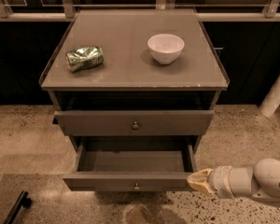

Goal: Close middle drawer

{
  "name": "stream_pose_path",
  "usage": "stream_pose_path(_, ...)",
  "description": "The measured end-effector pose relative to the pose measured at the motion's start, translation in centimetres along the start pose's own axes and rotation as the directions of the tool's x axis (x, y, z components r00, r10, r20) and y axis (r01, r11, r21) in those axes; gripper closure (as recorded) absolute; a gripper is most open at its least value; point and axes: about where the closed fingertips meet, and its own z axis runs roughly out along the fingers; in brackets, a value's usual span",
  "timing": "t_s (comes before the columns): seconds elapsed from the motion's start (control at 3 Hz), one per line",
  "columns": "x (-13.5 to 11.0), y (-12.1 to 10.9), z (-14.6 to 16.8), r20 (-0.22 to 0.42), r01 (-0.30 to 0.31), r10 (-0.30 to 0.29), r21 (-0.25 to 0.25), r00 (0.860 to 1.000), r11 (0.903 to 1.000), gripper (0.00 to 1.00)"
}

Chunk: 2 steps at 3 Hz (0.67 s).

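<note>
The middle drawer (130, 181) is grey-brown with a low front and a small round knob (136, 186). It is pulled far out of the cabinet, and its inside (130, 161) holds nothing that I can see. My gripper (199, 181) comes in from the lower right. Its cream fingertips are together and rest against the right end of the drawer's front. It holds nothing. The drawer above (135, 122) stands slightly out. The bottom drawer is hidden under the open one.
On the cabinet top (130, 73) lie a crushed green can (85, 58) and a white bowl (165, 48). A speckled floor (252, 134) surrounds the cabinet. A dark mat with a black bar (16, 206) lies at the lower left. A white post (276, 97) stands at the right.
</note>
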Motion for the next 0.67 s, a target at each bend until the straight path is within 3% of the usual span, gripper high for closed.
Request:
stream_pose_path(0.33,4.9,-2.2,3.9,0.018,-0.089,0.089,0.006,0.996,0.996,1.0)
stream_pose_path(0.67,9.0,-3.1,6.8,0.001,-0.179,0.179,-0.002,0.984,0.9839,1.0)
